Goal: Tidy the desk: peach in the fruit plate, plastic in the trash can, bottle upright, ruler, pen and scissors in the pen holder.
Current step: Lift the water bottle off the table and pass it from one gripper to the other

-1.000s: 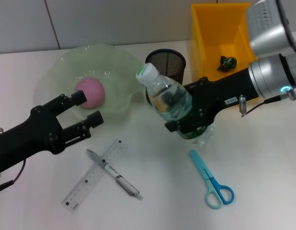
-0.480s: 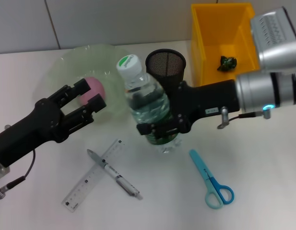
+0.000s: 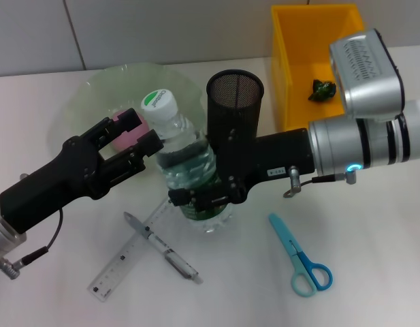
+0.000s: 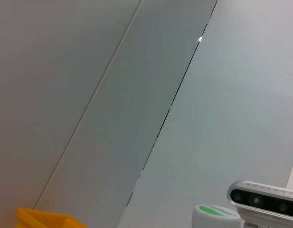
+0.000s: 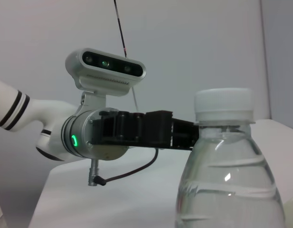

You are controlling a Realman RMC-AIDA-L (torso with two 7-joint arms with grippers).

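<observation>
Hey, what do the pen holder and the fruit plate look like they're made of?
The pen holder looks like black wire mesh, probably metal: fine holes show through its matte wall. The fruit plate seems to be glass or clear plastic, pale green and translucent with a wavy rim; the desk shows through it.

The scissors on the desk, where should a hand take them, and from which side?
Grip the scissors across the narrow light blue sheath, coming straight down from above. They lie flat on the desk with bare surface all around, and the slim straight sheath looks easier to span than the wide loops, so it would likely go into the pen holder loops up.
</observation>
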